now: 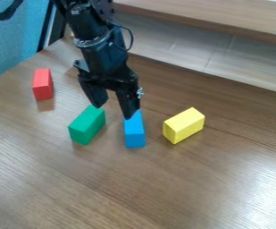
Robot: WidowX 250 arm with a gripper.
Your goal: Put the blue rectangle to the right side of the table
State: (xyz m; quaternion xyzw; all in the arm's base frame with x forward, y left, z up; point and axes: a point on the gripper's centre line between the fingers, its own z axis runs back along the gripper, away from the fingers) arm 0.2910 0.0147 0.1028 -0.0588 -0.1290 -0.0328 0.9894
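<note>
**Black two-finger gripper spread at blue rectangular block**

On the brown wood-grain table, the blue block is flanked by green and yellow rectangular blocks. Its far end is partly hidden by one fingertip.

Camera view: 1 fixed camera, set above the work and tipped down at a slant
Table: seen from over its near side, its top running past the bottom and right edges
Facing: across the tabletop, toward the paler wood ledge behind and the blue surface at upper left (the table's far edge slopes down to the right)
Nearness: fairly close, with the wood grain easy to make out
Robot arm: cut by the top edge, left of centre
</note>
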